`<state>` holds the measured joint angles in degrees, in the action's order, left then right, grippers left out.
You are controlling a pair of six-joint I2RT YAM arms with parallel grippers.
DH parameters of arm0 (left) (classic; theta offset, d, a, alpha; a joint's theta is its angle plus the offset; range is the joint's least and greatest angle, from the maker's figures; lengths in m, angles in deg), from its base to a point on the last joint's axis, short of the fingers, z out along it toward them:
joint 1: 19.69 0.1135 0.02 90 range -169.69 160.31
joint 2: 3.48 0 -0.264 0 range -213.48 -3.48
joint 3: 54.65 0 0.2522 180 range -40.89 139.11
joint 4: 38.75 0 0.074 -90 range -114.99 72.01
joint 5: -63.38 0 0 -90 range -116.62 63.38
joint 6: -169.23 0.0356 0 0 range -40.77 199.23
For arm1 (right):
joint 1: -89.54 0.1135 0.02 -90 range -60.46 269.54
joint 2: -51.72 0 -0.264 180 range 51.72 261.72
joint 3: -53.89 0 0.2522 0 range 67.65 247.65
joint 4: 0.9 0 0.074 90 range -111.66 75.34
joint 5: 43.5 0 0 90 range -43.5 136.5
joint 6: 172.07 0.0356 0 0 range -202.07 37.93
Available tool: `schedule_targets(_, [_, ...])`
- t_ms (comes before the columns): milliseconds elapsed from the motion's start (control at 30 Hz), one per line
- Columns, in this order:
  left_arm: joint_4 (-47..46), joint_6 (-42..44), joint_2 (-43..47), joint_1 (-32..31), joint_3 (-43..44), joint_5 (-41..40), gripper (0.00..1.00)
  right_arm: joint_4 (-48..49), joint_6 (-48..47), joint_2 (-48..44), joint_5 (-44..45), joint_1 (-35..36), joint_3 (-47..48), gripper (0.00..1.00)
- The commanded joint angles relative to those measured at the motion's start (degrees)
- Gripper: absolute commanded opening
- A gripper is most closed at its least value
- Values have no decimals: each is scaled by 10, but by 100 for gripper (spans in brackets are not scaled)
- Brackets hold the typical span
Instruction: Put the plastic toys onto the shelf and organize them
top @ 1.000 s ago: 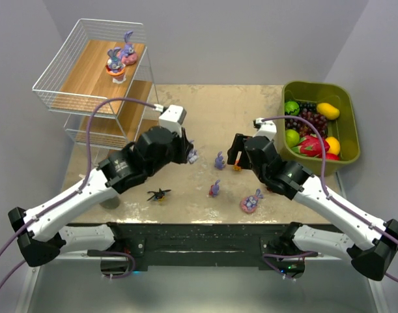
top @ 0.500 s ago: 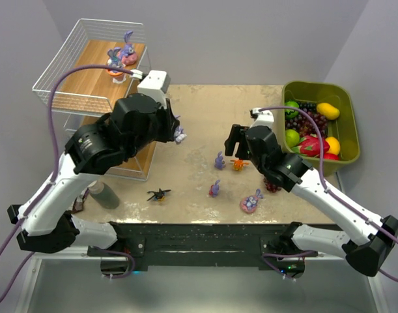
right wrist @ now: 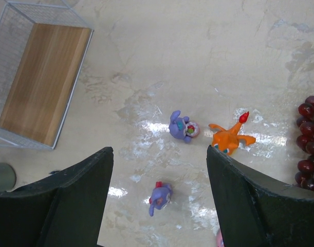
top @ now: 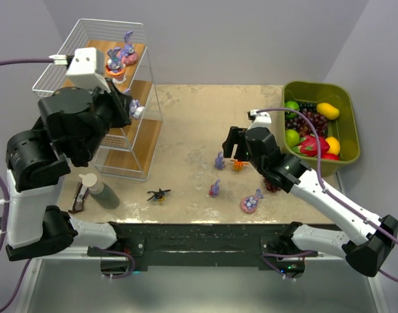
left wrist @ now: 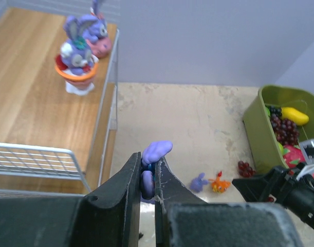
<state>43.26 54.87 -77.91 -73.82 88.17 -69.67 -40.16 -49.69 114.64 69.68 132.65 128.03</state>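
Note:
My left gripper (top: 133,108) is shut on a small purple bunny toy (left wrist: 157,150) and holds it in the air beside the front right edge of the white wire shelf (top: 88,73), near the top tier. Two toys (top: 119,57) stand on the top board (left wrist: 28,103). My right gripper (right wrist: 159,151) hangs open over the table, above a purple toy (right wrist: 160,196), with another purple toy (right wrist: 180,127) and the orange toy (right wrist: 228,138) just beyond it. A black insect toy (top: 159,194) and a bunny on a pink base (top: 251,202) lie near the front edge.
An olive-green bin (top: 347,149) with colourful fruits stands at the right. A dark grape bunch (top: 272,186) lies under the right arm. A green bottle (top: 102,193) stands in front of the shelf at the left.
The left arm has risen and swung left with the purple toy, from the table's middle up to the shelf's top tier. The right gripper shifted slightly back and stays open.

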Motion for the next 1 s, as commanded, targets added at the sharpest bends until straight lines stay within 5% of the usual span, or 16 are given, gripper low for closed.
schedule_targets(0, [-47,63,6,0,33,-63,0,22,14,-25,-2,-2,-18,77])
schedule_targets(267, [-120,151,-12,6,10,-63,0,8,21,-45,4,-1,-31,77])
schedule_targets(433, [-145,162,-42,122,0,95,0,1,19,-49,6,-2,-29,77])
schedule_targets(967, [-118,179,-55,228,23,299,0,-12,13,-46,-2,-1,-17,77])
